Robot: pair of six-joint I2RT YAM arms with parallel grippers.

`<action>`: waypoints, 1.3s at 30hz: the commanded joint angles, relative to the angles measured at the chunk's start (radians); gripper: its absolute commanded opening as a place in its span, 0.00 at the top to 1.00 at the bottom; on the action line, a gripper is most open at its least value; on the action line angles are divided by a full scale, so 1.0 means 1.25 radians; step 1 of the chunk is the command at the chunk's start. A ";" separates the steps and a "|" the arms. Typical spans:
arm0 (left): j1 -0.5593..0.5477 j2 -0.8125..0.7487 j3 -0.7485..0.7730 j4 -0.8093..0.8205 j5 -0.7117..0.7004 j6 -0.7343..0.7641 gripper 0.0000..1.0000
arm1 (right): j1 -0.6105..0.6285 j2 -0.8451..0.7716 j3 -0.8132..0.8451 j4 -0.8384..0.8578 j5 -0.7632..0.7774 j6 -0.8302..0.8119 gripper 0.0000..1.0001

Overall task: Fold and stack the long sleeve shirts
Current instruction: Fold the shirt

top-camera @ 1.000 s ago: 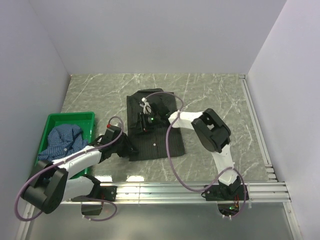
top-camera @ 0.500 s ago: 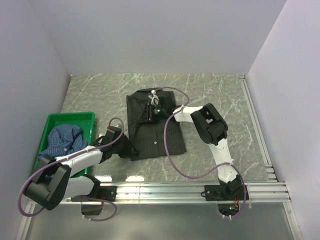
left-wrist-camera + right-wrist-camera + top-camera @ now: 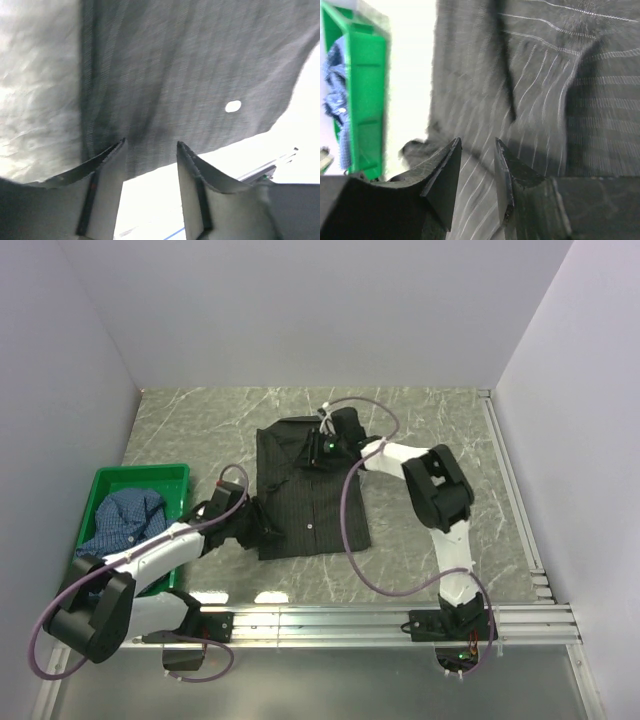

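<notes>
A black pinstriped long sleeve shirt lies folded flat in the middle of the table. My left gripper sits at its near left corner. In the left wrist view the left gripper is open, the shirt's hem just beyond the fingertips and nothing between them. My right gripper hovers over the shirt's far collar end. In the right wrist view the right gripper stands open above the striped cloth, holding nothing. A blue checked shirt lies crumpled in the crate.
The green plastic crate stands at the left edge, also seen in the right wrist view as a green crate. An aluminium rail runs along the near edge and another rail along the right. White walls close in three sides.
My right gripper has travelled from the shirt's middle to its far collar end. My left gripper has opened and shifted slightly right at the near left corner.
</notes>
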 commanded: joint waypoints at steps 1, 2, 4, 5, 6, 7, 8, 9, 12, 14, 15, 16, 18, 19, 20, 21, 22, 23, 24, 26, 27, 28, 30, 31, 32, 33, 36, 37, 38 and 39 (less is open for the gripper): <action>-0.003 -0.007 0.112 -0.054 -0.018 0.042 0.47 | -0.016 -0.185 -0.033 -0.042 0.039 -0.056 0.59; -0.003 -0.002 0.134 -0.060 -0.022 0.051 0.43 | -0.021 -0.229 -0.049 -0.046 0.037 -0.055 0.59; -0.001 0.018 0.196 -0.066 -0.032 0.061 0.42 | -0.034 -0.271 -0.112 -0.037 0.035 -0.045 0.59; -0.001 0.026 0.215 -0.067 -0.038 0.068 0.42 | -0.037 -0.306 -0.136 -0.031 0.031 -0.040 0.59; -0.001 0.039 0.233 -0.067 -0.051 0.072 0.42 | -0.039 -0.320 -0.176 -0.026 0.022 -0.038 0.59; 0.001 0.068 0.260 -0.053 -0.057 0.074 0.43 | -0.048 -0.330 -0.197 -0.016 0.017 -0.033 0.59; 0.008 0.088 0.268 -0.044 -0.062 0.071 0.44 | -0.053 -0.340 -0.218 -0.007 0.011 -0.029 0.59; 0.011 0.111 0.278 -0.038 -0.059 0.071 0.48 | -0.056 -0.341 -0.255 0.004 -0.007 -0.020 0.59; 0.031 0.213 0.319 0.002 -0.054 0.064 0.59 | -0.073 -0.331 -0.332 0.082 -0.033 0.020 0.60; 0.061 0.288 0.327 0.050 -0.034 0.058 0.67 | -0.088 -0.312 -0.363 0.152 -0.050 0.037 0.60; 0.071 0.311 0.332 0.065 -0.016 0.055 0.69 | -0.094 -0.303 -0.381 0.182 -0.050 0.048 0.60; 0.081 0.352 0.336 0.078 -0.011 0.055 0.70 | -0.099 -0.293 -0.386 0.195 -0.053 0.049 0.60; 0.098 0.386 0.353 0.104 -0.015 0.051 0.71 | -0.114 -0.260 -0.392 0.211 -0.053 0.053 0.61; 0.101 0.416 0.357 0.114 -0.009 0.050 0.71 | -0.120 -0.250 -0.394 0.225 -0.053 0.053 0.61; 0.102 0.430 0.363 0.122 -0.004 0.051 0.72 | -0.132 -0.230 -0.395 0.229 -0.056 0.055 0.61; 0.102 0.442 0.375 0.125 -0.001 0.051 0.72 | -0.138 -0.220 -0.390 0.233 -0.059 0.058 0.61; 0.103 0.461 0.379 0.125 0.000 0.050 0.72 | -0.145 -0.205 -0.389 0.239 -0.062 0.059 0.61; 0.103 0.468 0.379 0.149 -0.001 0.050 0.72 | -0.158 -0.199 -0.387 0.241 -0.062 0.060 0.61; 0.106 0.475 0.378 0.156 -0.007 0.047 0.72 | -0.164 -0.195 -0.387 0.240 -0.059 0.062 0.61; 0.117 0.493 0.375 0.163 -0.010 0.036 0.73 | -0.175 -0.189 -0.383 0.229 -0.055 0.054 0.62; 0.122 0.498 0.373 0.170 -0.005 0.034 0.73 | -0.184 -0.189 -0.375 0.210 -0.053 0.041 0.62; 0.130 0.504 0.376 0.173 0.001 0.030 0.72 | -0.188 -0.197 -0.372 0.199 -0.046 0.035 0.62; 0.130 0.487 0.392 0.167 0.014 0.036 0.68 | -0.191 -0.217 -0.363 0.153 -0.040 0.014 0.62; 0.127 0.473 0.396 0.153 0.018 0.042 0.66 | -0.189 -0.254 -0.364 0.143 -0.037 0.006 0.62; 0.124 0.455 0.396 0.147 0.028 0.045 0.62 | -0.189 -0.276 -0.375 0.140 -0.035 0.004 0.62; 0.121 0.408 0.394 0.141 0.030 0.046 0.59 | -0.186 -0.321 -0.382 0.129 -0.043 0.000 0.62; 0.097 0.291 0.358 0.108 0.022 0.051 0.47 | -0.173 -0.390 -0.430 0.130 -0.065 0.017 0.61; 0.078 0.260 0.346 0.096 0.012 0.056 0.44 | -0.150 -0.430 -0.446 0.133 -0.075 0.022 0.61; 0.067 0.230 0.320 0.071 0.001 0.057 0.38 | -0.136 -0.450 -0.467 0.129 -0.076 0.020 0.61; 0.056 0.179 0.305 0.056 -0.010 0.059 0.36 | -0.115 -0.482 -0.478 0.111 -0.066 0.017 0.61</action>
